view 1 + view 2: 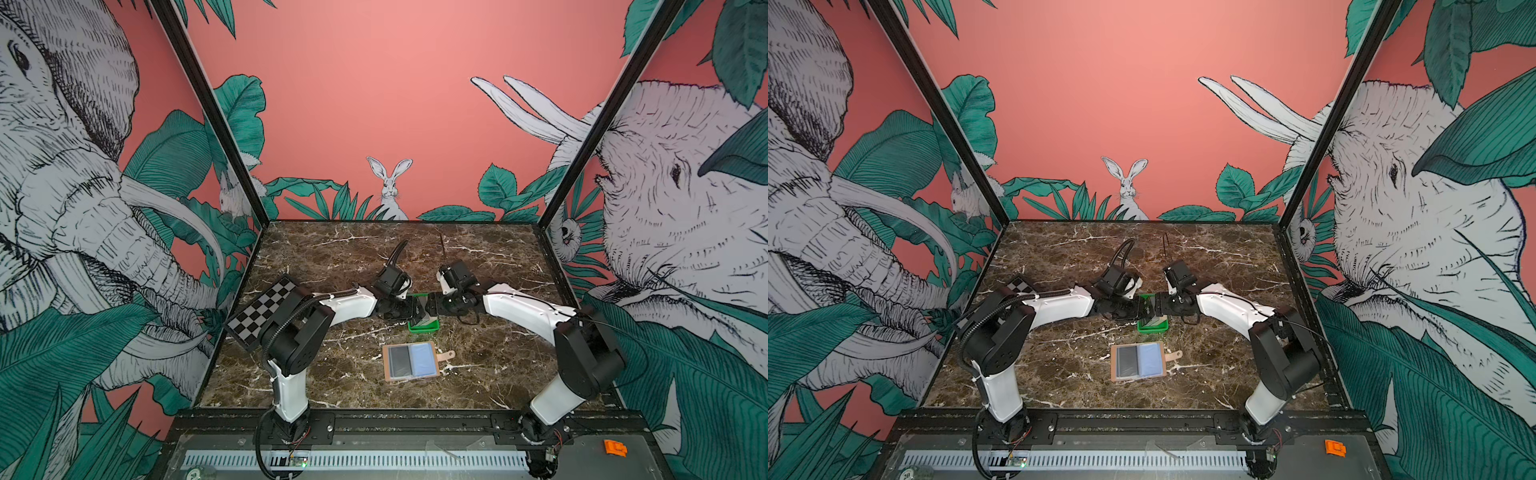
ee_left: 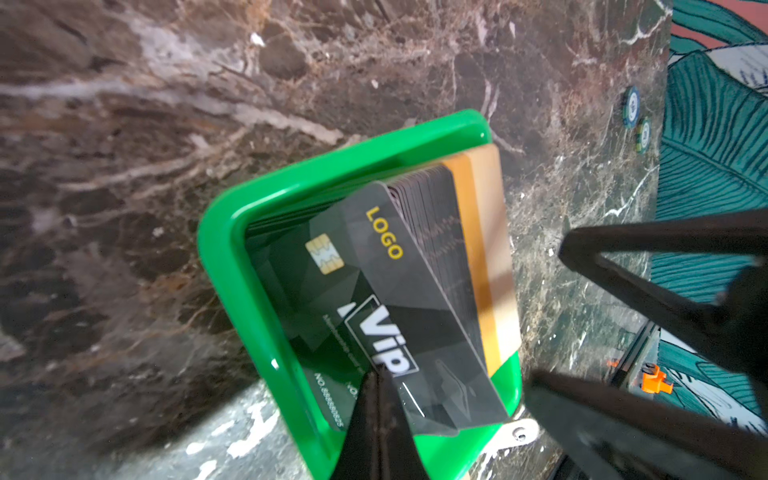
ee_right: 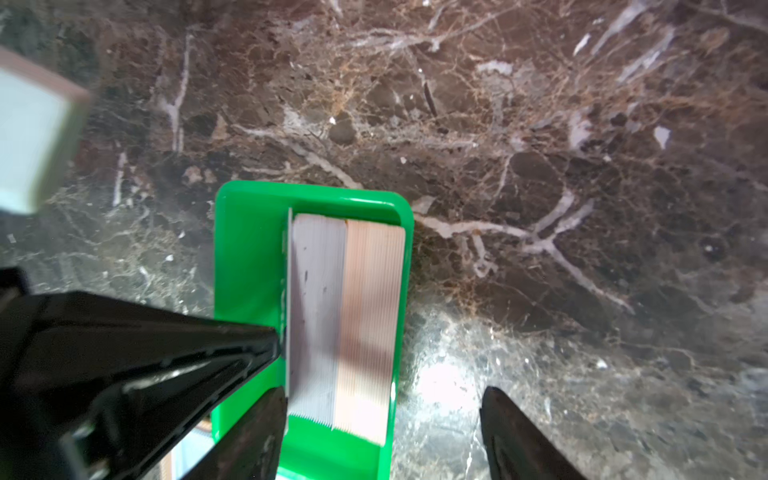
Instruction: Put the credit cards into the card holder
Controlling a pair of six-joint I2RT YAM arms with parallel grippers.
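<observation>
The card holder [image 1: 411, 360] [image 1: 1138, 360] lies open near the table's middle in both top views, with a dark grey card [image 1: 399, 360] in one clear pocket and a light blue card [image 1: 424, 359] in the other. Behind it, the green tray [image 1: 424, 328] [image 2: 232, 266] [image 3: 245, 266] holds a stack of credit cards [image 3: 345, 316]. My left gripper [image 2: 378, 386] [image 1: 409, 309] is shut on a black VIP card [image 2: 419, 307], tilted up from the stack. My right gripper [image 3: 382, 432] [image 1: 429, 309] is open. One of its fingers is still above the tray and the other is outside the tray wall.
A checkerboard [image 1: 262, 311] sits by the left arm's elbow. In the left wrist view, two round chips [image 2: 633, 108] lie near the table's edge. An orange piece [image 1: 615, 448] rests on the front rail. Patterned walls enclose the table on three sides.
</observation>
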